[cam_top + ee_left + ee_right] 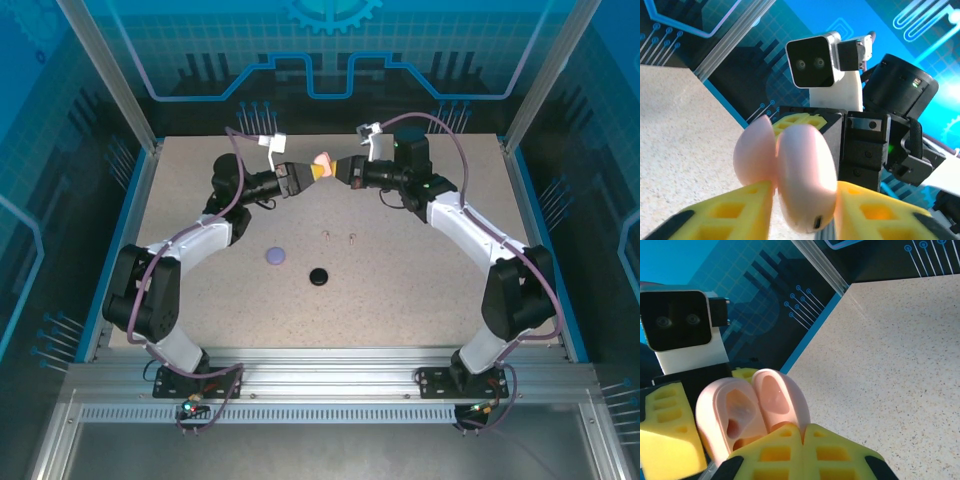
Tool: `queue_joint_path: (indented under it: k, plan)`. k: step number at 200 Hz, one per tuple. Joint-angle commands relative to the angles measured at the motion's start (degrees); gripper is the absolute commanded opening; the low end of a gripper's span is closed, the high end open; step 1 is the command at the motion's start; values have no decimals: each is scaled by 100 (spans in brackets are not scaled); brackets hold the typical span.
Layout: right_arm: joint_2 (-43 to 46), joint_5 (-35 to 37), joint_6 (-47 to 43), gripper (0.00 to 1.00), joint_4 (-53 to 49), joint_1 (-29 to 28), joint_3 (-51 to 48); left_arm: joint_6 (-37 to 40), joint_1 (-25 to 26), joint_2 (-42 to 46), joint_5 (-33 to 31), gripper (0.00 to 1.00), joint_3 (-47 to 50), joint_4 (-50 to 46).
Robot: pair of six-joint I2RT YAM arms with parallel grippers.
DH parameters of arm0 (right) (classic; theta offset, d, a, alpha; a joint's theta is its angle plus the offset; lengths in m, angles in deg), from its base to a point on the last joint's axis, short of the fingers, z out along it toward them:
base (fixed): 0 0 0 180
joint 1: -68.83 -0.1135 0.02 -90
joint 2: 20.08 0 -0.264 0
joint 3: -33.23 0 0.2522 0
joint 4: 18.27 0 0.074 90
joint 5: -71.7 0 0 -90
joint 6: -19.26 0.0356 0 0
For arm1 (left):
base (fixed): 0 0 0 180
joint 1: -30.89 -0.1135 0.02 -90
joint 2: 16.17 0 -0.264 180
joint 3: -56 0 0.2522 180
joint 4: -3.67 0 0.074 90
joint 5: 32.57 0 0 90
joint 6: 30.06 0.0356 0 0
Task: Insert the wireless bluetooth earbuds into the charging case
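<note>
- Top external: three round cases, namely a pink case held aloft, and a lavender case and a black case on the table; two earbuds lay just beyond these.
- Left gripper alone clamped the hinged-open pink case near the far edge; bare tabletop lay on either side.

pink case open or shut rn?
Open: the pink charging case has its two halves spread, hollow insides facing the right wrist camera. The left gripper alone holds it.
</note>
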Motion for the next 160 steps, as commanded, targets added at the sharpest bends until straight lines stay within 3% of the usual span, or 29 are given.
queue_joint_path:
  k: [1, 23, 61, 160]
  plan:
    - [-21, 426, -192, 0, -342, -99, 304, 268, 2, -110, -99, 50, -96, -267]
    - [-29, 877, -294, 0, -707, -42, 468, 384, -105, -149, -162, 61, -223, -458]
    - [-173, 1128, -464, 0, -1086, 170, 768, 624, -356, -278, 21, 71, -646, -912]
    - [-1383, 1123, -2500, 0, -3002, 317, 2771, 3156, -461, -1054, 509, 83, -2460, -4169]
